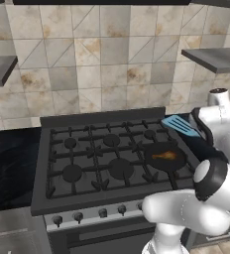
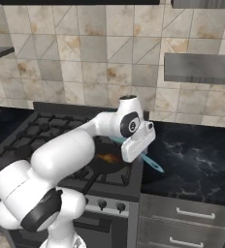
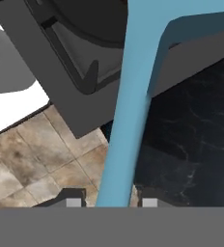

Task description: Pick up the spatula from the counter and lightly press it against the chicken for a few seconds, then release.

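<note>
My pincer (image 3: pixel 111 202) is clamped on the blue spatula (image 3: pixel 133 96), whose handle runs up between the two tips in the hand view. From the left base view, the slotted blade (image 1: pixel 180 125) sits near the right rear corner of the gas stove (image 1: pixel 87 163), just beyond the dark frying pan (image 1: pixel 179 161) that holds the browned chicken (image 1: pixel 165 156). I can't tell whether the blade touches the pan.

From the right, the handle end (image 2: pixel 152 163) pokes out below the hand, over the edge of the black marble counter (image 2: pixel 197 164). There are grey drawers (image 2: pixel 192 213) underneath, a beige tiled backsplash (image 2: pixel 85 53) behind and a steel shelf (image 2: pixel 201 68) above.
</note>
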Motion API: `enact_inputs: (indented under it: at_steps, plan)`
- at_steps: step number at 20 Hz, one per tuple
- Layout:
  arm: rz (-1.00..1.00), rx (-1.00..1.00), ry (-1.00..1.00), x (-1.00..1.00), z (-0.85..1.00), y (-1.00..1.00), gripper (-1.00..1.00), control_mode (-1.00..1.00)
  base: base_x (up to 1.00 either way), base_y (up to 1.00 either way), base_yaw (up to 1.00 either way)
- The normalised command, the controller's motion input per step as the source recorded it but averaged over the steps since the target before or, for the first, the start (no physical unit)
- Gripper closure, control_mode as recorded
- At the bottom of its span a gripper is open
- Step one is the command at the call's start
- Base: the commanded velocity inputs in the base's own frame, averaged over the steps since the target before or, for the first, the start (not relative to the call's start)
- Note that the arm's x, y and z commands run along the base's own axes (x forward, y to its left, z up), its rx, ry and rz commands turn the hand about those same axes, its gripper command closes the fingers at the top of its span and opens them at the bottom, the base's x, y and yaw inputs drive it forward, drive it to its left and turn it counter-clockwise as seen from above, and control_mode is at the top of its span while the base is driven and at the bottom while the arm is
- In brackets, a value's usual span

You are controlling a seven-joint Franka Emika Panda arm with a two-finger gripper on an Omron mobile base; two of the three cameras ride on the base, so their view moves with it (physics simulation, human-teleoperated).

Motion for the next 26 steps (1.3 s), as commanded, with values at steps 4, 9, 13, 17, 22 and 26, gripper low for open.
enact_inputs:
  at_steps: [4, 9, 13, 17, 22, 26]
  plan:
    - [0.19, 0.06, -0.16, 0.0, 0.0, 0.0, 1.0, -1.0, 0.0, 0.0, 0.0]
    - [0.19, 0.04, -0.18, 0.0, 0.0, 0.0, 1.0, -1.0, 0.0, 0.0, 0.0]
    - [0.19, 0.07, -0.12, 0.0, 0.0, 0.0, 1.0, -1.0, 0.0, 0.0, 0.0]
    - [0.17, 0.06, -0.05, 0.0, 0.0, 0.0, 1.0, -1.0, 0.0, 0.0, 0.0]
    - [0.07, 0.0, 0.02, 0.09, 0.0, 0.0, 1.0, -1.0, 0.0, 0.0, 0.0]
    - [0.05, 0.0, 0.05, 0.14, -0.14, 0.0, 1.0, -1.0, 0.0, 0.0, 0.0]
